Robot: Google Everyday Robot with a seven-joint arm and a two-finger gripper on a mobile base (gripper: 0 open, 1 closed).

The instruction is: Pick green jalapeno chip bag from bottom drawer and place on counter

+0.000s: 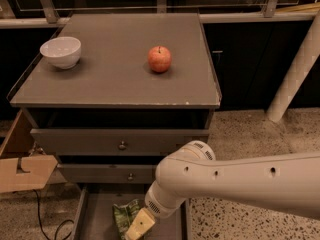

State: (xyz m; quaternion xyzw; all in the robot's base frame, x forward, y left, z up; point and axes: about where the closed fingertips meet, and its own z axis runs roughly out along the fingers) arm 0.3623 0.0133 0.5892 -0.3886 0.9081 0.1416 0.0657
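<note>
In the open bottom drawer (84, 219) beneath the counter (115, 84), the green jalapeno chip bag (121, 216) lies flat, long axis front to back, one end toward the cabinet, the gripper (141, 227) at its right edge, open or closed I cannot tell.

The white arm (240, 181) stretches across from the right, just above the drawer (98, 220). It bends down at the wrist. The gripper (140, 227) hangs low inside the drawer, near its middle.
</note>
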